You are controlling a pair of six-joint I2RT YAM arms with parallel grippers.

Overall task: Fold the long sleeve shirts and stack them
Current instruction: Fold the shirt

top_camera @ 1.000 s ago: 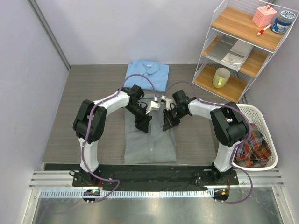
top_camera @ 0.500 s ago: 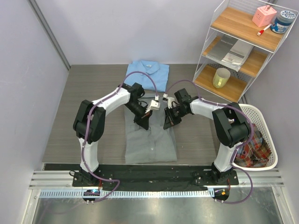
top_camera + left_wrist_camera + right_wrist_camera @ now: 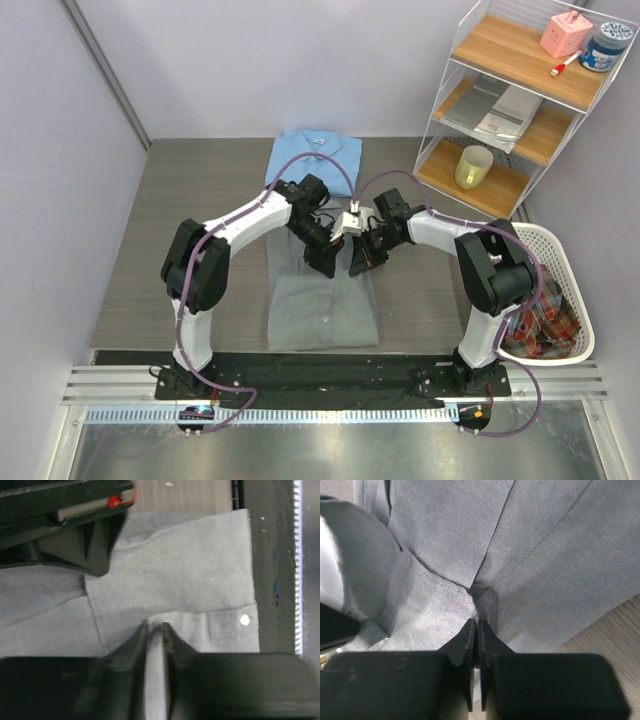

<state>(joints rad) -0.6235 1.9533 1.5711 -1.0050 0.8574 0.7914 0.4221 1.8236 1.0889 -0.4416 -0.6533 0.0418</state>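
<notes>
Wood-grain table (image 3: 170,230), walled in pale lilac panels, is carrying everything we are listing.

1. Grey shirt (image 3: 322,310): we are finding it lying button-front up at the near middle of the table. Its near end is lying flat toward the arm bases and its far part is bunching beneath both claws.
2. Light blue shirt (image 3: 315,158): we are logging it folded, collar showing, resting at the far edge of the table just beyond the grey one.
3. Left gripper (image 3: 154,626): we are seeing its fingers pressing almost together, pinching a thin ridge of the grey cloth not far from a white button (image 3: 244,620).
4. Right gripper (image 3: 476,622): we are seeing its fingers pressing together, nipping a fold of the grey shirt where several creases are meeting. It is sitting close beside the left claw.
5. Wire rack (image 3: 445,100) with wooden shelves, right rear: we are counting a pink box (image 3: 565,33), a blue-lidded jar (image 3: 606,45), a grey booklet (image 3: 500,105) and a yellow cup (image 3: 473,166). Jar label and booklet print are showing too small for us to read.
6. White basket (image 3: 560,250), right edge: we are noting plaid cloth (image 3: 545,315) lying inside.
</notes>
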